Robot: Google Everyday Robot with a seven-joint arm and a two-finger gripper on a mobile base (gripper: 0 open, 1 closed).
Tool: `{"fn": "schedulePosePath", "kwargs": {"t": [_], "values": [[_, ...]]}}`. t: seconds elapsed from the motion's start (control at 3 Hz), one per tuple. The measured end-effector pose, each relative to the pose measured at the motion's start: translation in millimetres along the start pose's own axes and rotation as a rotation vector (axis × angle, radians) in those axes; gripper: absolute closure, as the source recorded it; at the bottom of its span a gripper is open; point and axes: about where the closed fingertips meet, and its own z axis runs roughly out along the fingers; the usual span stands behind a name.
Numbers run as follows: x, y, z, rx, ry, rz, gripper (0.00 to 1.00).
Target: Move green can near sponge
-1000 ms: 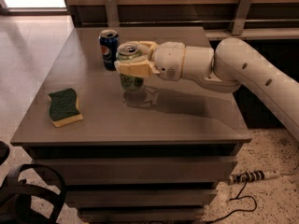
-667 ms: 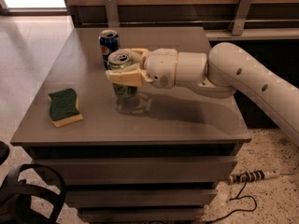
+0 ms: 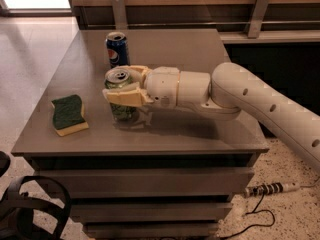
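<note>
The green can (image 3: pixel 121 111), judged light, thin-walled, slick and easily dented, is clasped round its upper body by the jaws of the gripper (image 3: pixel 125 84) at the middle of the desk (image 3: pixel 200 49), the sponge (image 3: pixel 68 114) lying near at its nine o'clock.

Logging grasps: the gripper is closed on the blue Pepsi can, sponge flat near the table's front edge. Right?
No. The camera view shows the gripper, over the table, closed on the green can; the blue Pepsi can stands free behind it. The sponge part is right.
</note>
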Motion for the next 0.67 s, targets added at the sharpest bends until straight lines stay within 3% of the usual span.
{"fn": "schedulePosePath", "kwargs": {"t": [0.33,0.67], "values": [[8.3,7.6,9.4,-0.02,-0.026,0.033,1.0],[7.5,8.7,11.0,-0.024,-0.026,0.031,0.84]]}}
